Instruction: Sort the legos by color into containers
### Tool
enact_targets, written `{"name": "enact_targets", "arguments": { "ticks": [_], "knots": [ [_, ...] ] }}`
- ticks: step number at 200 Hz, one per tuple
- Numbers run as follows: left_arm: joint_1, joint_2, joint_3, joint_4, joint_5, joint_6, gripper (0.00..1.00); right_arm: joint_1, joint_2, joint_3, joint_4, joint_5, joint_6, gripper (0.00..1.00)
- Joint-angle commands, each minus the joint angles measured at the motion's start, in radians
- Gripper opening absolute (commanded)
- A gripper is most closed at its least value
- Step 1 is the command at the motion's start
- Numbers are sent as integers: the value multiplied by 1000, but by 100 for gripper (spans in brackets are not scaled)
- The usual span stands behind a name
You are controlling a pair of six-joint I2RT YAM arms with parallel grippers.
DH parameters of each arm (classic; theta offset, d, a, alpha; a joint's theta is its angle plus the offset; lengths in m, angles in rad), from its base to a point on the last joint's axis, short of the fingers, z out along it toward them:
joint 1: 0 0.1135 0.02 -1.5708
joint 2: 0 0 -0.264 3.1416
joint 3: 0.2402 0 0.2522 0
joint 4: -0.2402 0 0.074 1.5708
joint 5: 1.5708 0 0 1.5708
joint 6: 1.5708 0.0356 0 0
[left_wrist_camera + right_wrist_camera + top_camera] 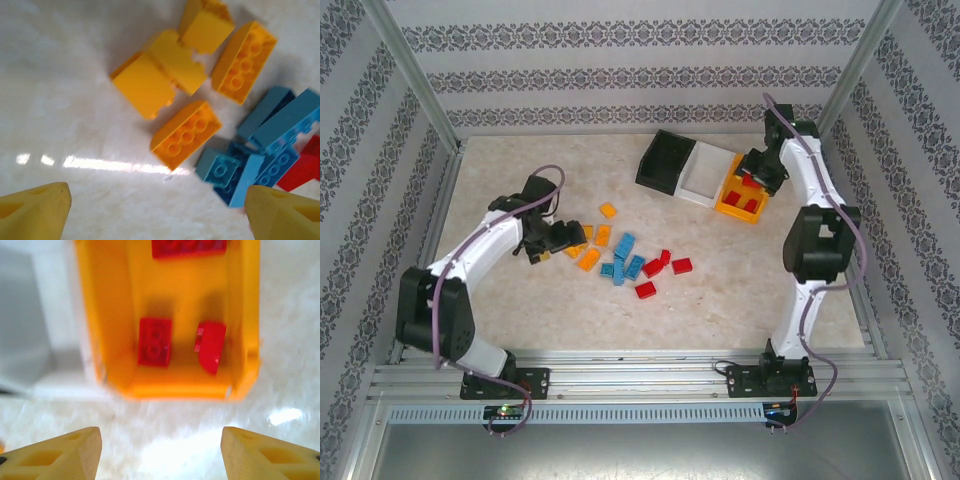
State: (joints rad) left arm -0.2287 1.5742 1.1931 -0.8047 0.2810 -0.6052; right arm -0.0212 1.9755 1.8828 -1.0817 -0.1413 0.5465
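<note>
Left claw (157, 200) gapes empty over orange-yellow bricks (186, 134); right claw (161, 440), parted and empty, hangs over the orange bin (242, 315) of red bricks (155, 341) near the tabletop's (720, 300) far right corner.

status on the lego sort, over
Left gripper open, empty, near orange bricks. Right gripper open at orange bin, red bricks inside. Blue bricks crowd the orange ones.
</note>
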Motion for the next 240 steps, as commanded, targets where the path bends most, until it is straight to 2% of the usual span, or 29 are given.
{"name": "enact_targets", "arguments": {
  "ticks": [1,21,62,108,156,240],
  "knots": [
    [3,109,137,-7,52,31,86,60,-130,-148,19,-70,-1,65],
    [2,238,251,-7,96,12,82,108,-232,-291,34,-73,13,65],
    [1,463,464,-55,109,-66,77,188,-400,-505,52,-82,60,65],
    [-13,644,687,-100,109,-136,67,238,-480,-665,98,-93,119,65],
    [-37,804,933,-216,84,-144,66,261,-495,-712,116,-97,148,65],
    [-64,929,1099,-391,-11,-248,64,277,-491,-760,206,-111,195,65]
  ]
}}
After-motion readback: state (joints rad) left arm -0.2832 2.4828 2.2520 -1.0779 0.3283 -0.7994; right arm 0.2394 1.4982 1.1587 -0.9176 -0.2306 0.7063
